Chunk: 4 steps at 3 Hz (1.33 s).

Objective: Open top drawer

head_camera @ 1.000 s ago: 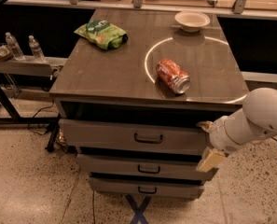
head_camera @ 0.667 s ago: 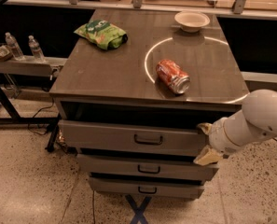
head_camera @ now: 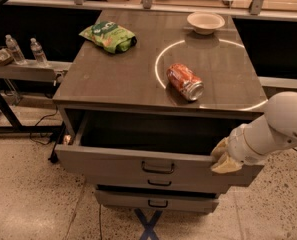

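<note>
Top drawer (head_camera: pixel 113 159): lower centre of frame, under the cabinet top (head_camera: pixel 138 79); it stands well out, dark inside showing.
Look: wide grey front, deep box, small dark loop handle (head_camera: pixel 158 168) mid-front.
Handling: we judge it rigid, fairly heavy, sliding straight; take it by the handle or top edge.
Gripper (head_camera: pixel 224 157): lower right, at the front's right top edge; it is closed on that edge.

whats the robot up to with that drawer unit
The robot's gripper sits at the right end of the front of the top drawer, its white arm coming in from the right. That drawer stands pulled well out, its inside showing; the two lower drawers sit further in. On the cabinet top are a tipped orange soda can, a green snack bag and a white bowl.
</note>
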Each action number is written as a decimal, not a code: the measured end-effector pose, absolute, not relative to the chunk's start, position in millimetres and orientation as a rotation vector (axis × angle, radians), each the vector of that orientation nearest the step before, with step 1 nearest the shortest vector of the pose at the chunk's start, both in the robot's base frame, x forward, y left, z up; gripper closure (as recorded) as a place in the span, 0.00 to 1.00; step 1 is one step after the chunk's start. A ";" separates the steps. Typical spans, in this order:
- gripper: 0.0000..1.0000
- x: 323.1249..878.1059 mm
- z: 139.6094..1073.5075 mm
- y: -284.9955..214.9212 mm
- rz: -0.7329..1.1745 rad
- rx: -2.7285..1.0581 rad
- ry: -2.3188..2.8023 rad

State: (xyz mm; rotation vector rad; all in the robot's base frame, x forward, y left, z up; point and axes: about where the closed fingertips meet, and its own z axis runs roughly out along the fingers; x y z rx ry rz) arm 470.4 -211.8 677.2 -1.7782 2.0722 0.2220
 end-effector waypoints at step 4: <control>0.20 386.2 694.5 -227.4 0.328 -1.819 2.241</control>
